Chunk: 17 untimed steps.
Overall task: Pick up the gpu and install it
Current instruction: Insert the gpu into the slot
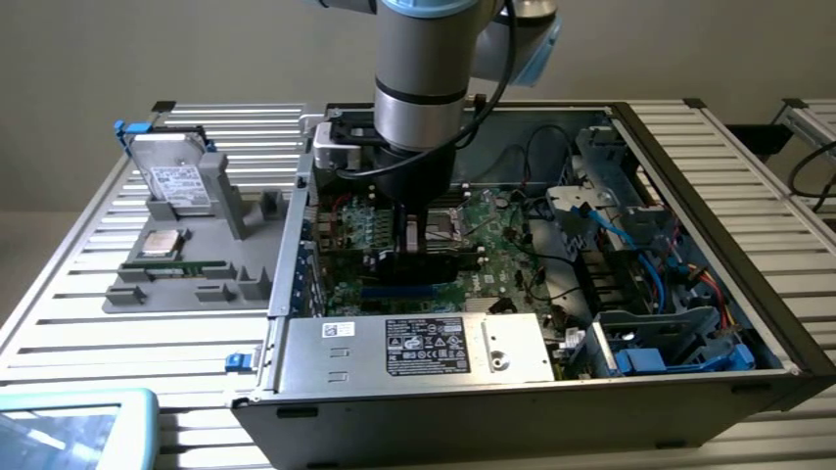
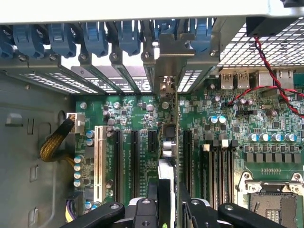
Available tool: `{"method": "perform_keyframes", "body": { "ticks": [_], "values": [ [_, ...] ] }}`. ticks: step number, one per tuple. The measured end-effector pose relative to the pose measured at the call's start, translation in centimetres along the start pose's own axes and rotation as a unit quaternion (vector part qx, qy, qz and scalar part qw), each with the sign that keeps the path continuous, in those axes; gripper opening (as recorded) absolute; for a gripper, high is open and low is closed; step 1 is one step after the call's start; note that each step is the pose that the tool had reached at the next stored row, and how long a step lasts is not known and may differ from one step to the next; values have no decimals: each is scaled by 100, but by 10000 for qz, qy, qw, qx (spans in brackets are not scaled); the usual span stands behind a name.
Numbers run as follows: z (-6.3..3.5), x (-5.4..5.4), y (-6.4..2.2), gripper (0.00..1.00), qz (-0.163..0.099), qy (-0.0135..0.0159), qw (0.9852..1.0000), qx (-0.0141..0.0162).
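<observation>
The gpu (image 2: 169, 142) stands on edge inside the open computer case (image 1: 731, 294), seen end-on as a thin card with its metal bracket (image 2: 168, 57) against the case's rear slot openings. It sits in line with a gap between the black expansion slots of the green motherboard (image 2: 137, 118). My gripper (image 2: 167, 199) is shut on the gpu, one black finger on each face. In the exterior view the gripper (image 1: 418, 245) reaches straight down into the middle of the case, with the dark gpu (image 1: 425, 264) under it just above the board. Whether the card is fully seated is hidden.
A silver power supply (image 1: 405, 348) lines the case's near side. A drive cage with blue cables (image 1: 653, 323) fills the exterior view's right. Outside, a grey tray (image 1: 183, 284) holds a hard drive (image 1: 176, 181) and memory stick (image 1: 183, 264). Red-black wires (image 2: 266, 71) and the CPU socket (image 2: 270, 204) lie to one side of the card.
</observation>
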State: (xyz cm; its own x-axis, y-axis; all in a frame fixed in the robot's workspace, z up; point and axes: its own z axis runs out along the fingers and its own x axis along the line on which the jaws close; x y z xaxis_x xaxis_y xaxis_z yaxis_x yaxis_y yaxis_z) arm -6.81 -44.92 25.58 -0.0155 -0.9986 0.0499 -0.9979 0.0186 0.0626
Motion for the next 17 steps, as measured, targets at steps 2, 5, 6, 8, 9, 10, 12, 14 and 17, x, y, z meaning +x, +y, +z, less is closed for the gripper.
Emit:
{"method": "perform_keyframes", "body": {
  "ticks": [2, 5, 6, 8, 9, 10, 12, 14, 17],
  "values": [
    [1, 0, 0, 27, -1, 0, 10000, -14],
    [5, 0, -1, 27, 0, -2, 10000, -33],
    [5, 0, 0, 27, 0, -2, 10000, -33],
    [5, 0, -1, 27, 0, -2, 10000, -33],
    [5, 0, 0, 27, 0, -2, 10000, -33],
    [6, 1, -1, 27, 1, -3, 10000, -33],
    [7, 1, -2, 27, 1, -4, 10000, -32],
    [11, 2, -2, 27, 0, -3, 10000, -33],
    [19, 2, -2, 27, 0, -2, 10000, -33]
  ]
}}
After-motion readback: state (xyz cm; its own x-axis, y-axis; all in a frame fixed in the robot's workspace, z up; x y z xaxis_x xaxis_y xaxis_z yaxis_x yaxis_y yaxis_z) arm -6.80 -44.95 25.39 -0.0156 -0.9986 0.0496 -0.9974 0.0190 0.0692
